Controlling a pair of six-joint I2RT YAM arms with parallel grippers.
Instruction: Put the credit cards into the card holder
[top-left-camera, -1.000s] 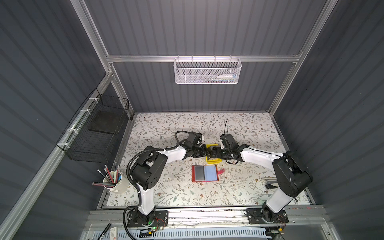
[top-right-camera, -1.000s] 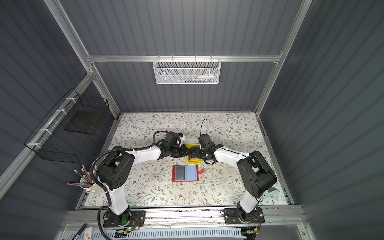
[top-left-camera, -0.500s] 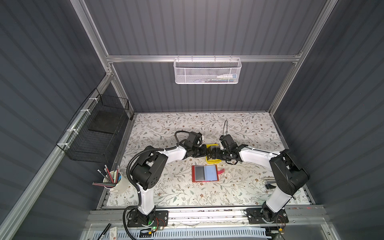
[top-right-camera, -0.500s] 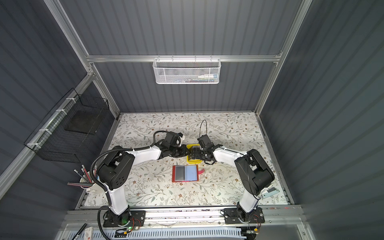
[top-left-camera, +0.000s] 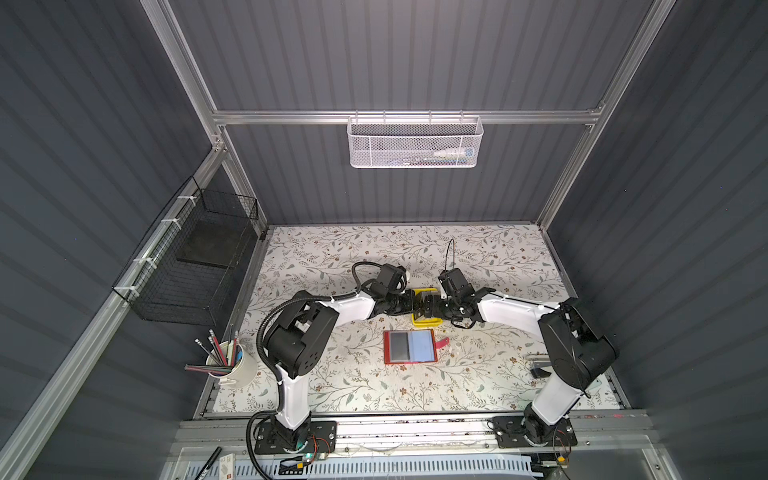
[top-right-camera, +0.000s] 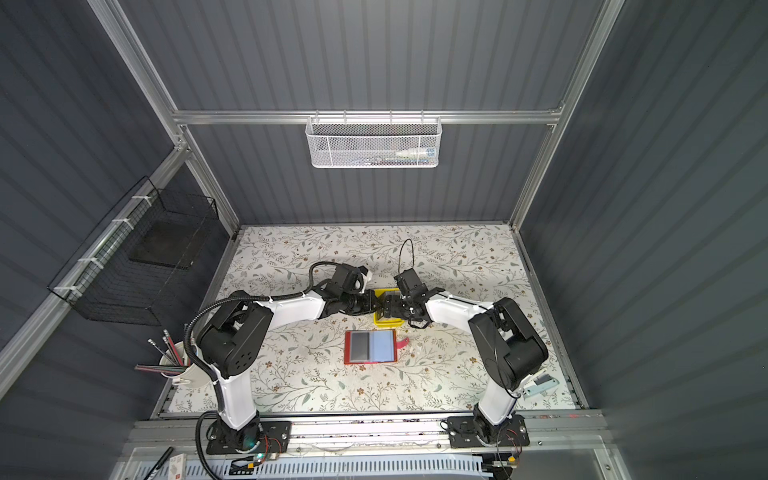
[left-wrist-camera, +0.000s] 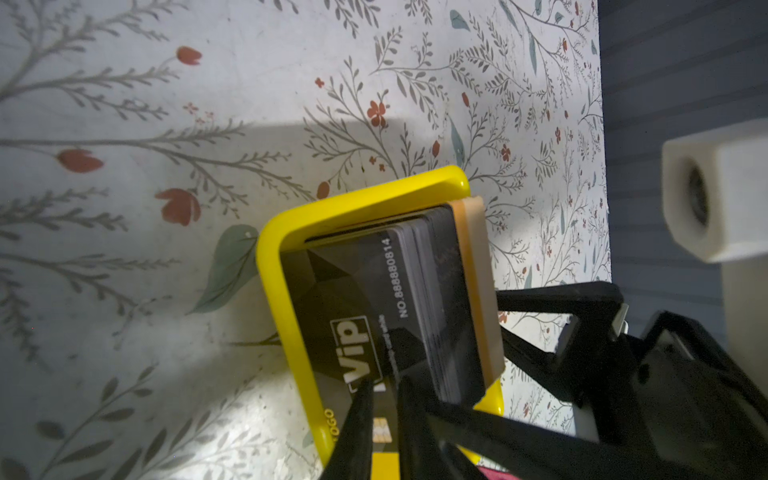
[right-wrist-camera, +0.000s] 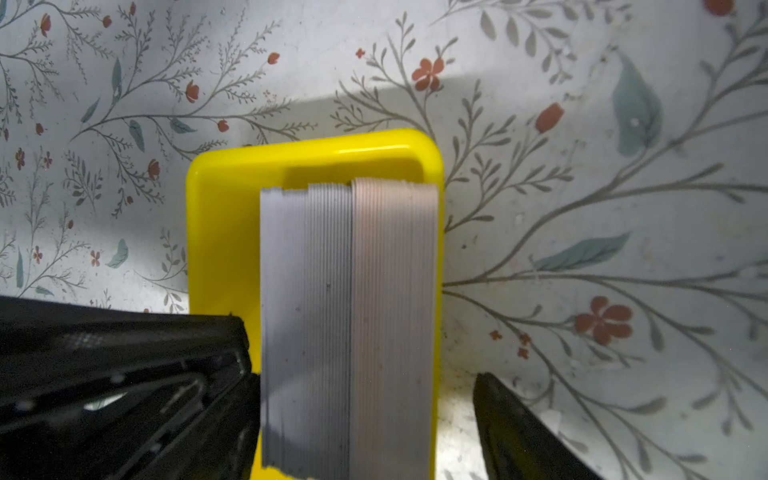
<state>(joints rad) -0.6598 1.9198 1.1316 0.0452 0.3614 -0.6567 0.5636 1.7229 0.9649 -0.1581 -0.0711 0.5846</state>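
arms: two are being counted, left arm and right arm
grippers: two are being counted, left gripper and right gripper
yellow tray: one is being seen
credit cards: one stack is being shown, in three colour bands (pale grey, grey, tan); single cards cannot be counted
black VIP card: one is being seen
card holder: one is being seen
cards in holder pockets: two are being shown, grey card and light blue card
wire baskets: two are being counted, white basket and black basket
pencil cup: one is being seen; pencils too small to be counted
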